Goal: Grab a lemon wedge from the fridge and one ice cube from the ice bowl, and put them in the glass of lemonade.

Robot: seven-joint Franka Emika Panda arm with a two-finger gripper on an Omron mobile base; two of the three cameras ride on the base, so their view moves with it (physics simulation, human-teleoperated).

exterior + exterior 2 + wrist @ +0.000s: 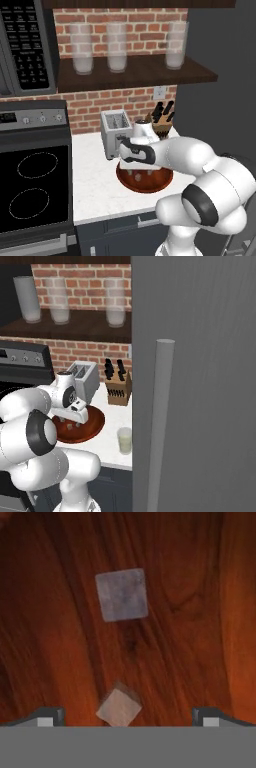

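My gripper (127, 718) hangs open just above the floor of the reddish-brown ice bowl (200, 612), fingers pointing down. One ice cube (119, 708) lies between the two fingertips, and a second ice cube (122, 594) lies farther ahead. From the base, the gripper (143, 172) sits inside the ice bowl (162, 181), in front of the toaster. The glass of lemonade (124, 440) stands on the counter just right of the ice bowl (96, 423), near the front edge. The dark grey fridge (200, 356) has its door shut, with a long bar handle (160, 421). The lemon wedge is out of view.
A toaster (116, 131) and a knife block (119, 387) stand behind the bowl against the brick wall. Tall frosted glasses (117, 47) line the shelf above. The stove (35, 190) borders the counter on the left, under a microwave (25, 45).
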